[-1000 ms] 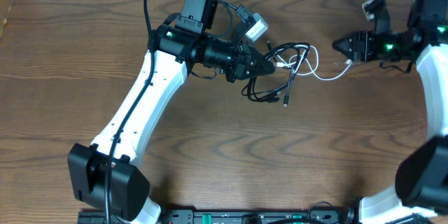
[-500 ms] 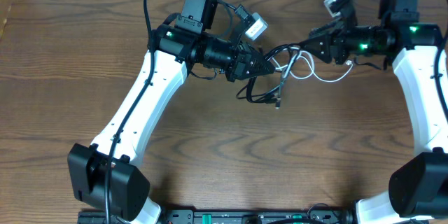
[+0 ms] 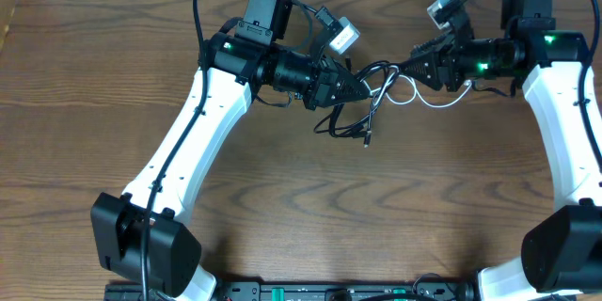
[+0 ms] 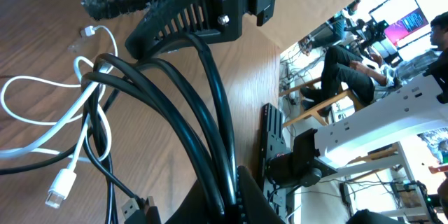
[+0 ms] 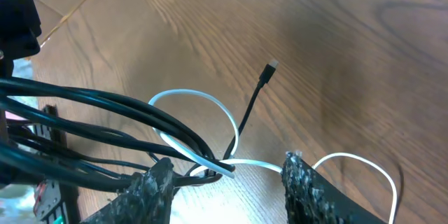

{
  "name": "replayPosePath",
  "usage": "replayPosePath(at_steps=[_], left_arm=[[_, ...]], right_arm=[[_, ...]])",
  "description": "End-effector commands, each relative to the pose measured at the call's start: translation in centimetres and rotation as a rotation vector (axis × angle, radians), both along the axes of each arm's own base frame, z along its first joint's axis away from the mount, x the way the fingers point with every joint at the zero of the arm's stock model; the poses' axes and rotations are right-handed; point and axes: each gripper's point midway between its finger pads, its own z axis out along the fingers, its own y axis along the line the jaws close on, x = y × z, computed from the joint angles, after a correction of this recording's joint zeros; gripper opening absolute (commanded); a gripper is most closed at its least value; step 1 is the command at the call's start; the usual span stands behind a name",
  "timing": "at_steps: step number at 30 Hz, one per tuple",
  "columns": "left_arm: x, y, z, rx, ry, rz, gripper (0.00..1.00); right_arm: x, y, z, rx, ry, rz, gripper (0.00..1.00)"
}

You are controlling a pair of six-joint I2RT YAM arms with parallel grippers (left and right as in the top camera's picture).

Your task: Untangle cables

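progress: early. black cable (image 4: 203,112) and white cable (image 5: 196,92) are interlaced in one clump held in the air (image 3: 282,207), between the two arms.
done: nothing separated that I can see; white loops thread through the black strands.
left: pull the white loop clear of the black bundle, then lay the two cords apart.
left gripper (image 3: 357,85): jaws clenched on several black cable strands, judging by the left wrist view.
right gripper (image 5: 227,159): jaws released, fingers spread either side of the white cable where it crosses the black; no contact confirmed.
free ends: black plug (image 5: 269,66) hanging clear above the wood; white plug (image 4: 63,182) beside the black strands.
hidden: exact crossing order inside the clump, any real knot, and the left jaws' grip point, which is cut off at the frame edge.
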Motion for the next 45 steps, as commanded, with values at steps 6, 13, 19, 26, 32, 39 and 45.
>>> replayPosePath(at_steps=[6,13,19,26,32,39,45], left_arm=[[-0.3,0.1,1.3,-0.033,-0.001,-0.006,0.08],[-0.6,0.1,1.7,-0.051,0.020,-0.016,0.07],[-1.0,0.0,2.2,-0.080,0.032,-0.037,0.08],[-1.1,0.0,2.4,-0.089,0.047,-0.042,0.07],[-1.1,0.0,2.3,-0.089,0.047,-0.041,0.07],[-0.3,0.1,1.3,-0.026,0.045,0.012,0.07],[2.1,1.2,-1.4,0.141,0.044,0.171,0.07]], right_arm=[[-0.9,3.3,-1.0,0.013,0.003,0.106,0.45],[-0.9,4.7,-2.1,0.010,0.012,0.147,0.39],[-0.5,5.0,-3.1,0.040,0.039,0.161,0.36],[0.2,5.1,-2.9,0.045,-0.001,0.163,0.30],[0.6,4.6,-2.8,0.042,-0.011,0.148,0.19],[1.5,1.4,-4.2,-0.027,0.051,0.034,0.01],[1.4,-1.7,-5.4,-0.073,0.148,-0.070,0.01]])
